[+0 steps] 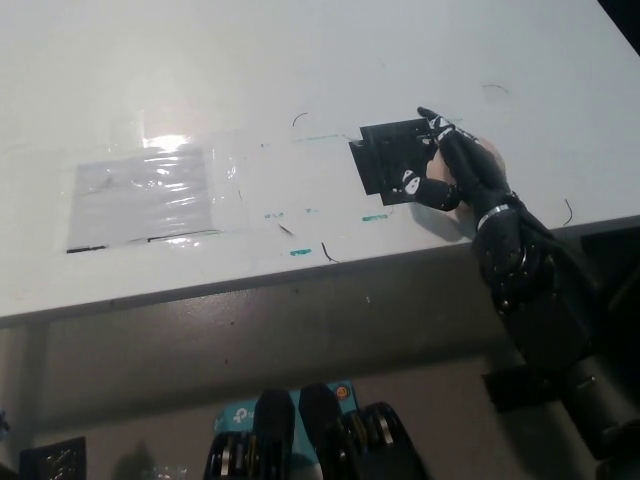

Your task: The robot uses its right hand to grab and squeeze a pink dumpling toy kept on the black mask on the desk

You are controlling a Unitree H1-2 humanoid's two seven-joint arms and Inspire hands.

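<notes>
Black right hand (455, 170): at right edge of black square mask (392, 160) on white desk (300, 70), fingers clamped around soft pink dumpling toy (490, 158). Toy: mostly hidden under hand, only slivers showing, at mask's right border. Clear taped plastic sheet (150, 195): well left.

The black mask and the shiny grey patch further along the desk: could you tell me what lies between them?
In the head view, only desk surface under clear film, with small teal and black marks, lies between black mask and grey patch.
</notes>
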